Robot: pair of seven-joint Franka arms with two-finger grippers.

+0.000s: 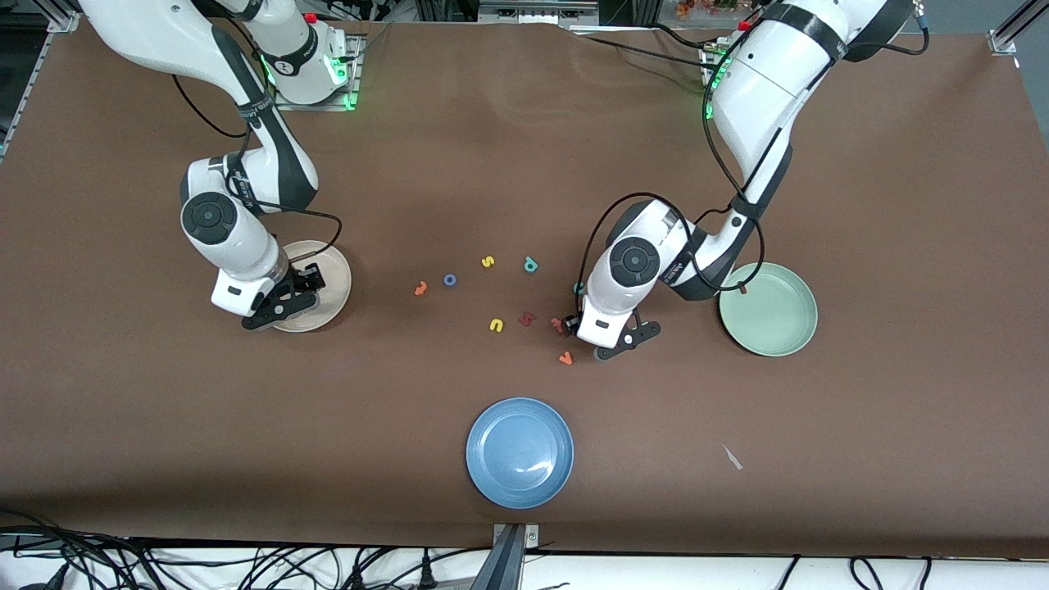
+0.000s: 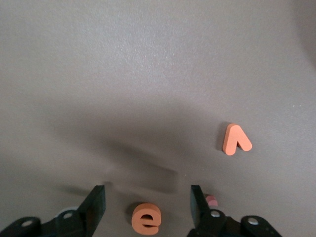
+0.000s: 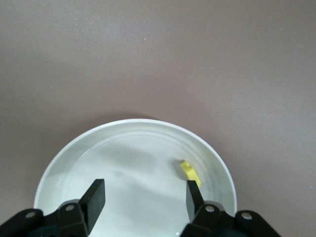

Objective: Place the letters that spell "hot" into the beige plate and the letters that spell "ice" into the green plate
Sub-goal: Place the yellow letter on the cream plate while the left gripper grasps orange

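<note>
I work in a robotics lab: my two white arms are bolted to metal base plates (image 1: 315, 102) at the edge of a brown-covered table (image 1: 524, 164), an aluminium frame (image 1: 1006, 37) stands at its corners, and loose cables (image 1: 246, 565) trail along its near edge.

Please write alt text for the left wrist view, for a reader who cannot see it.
The left gripper hangs open just above the brown table, with an orange foam e lying between its fingers. An orange v lies apart from it on the bare surface.
</note>
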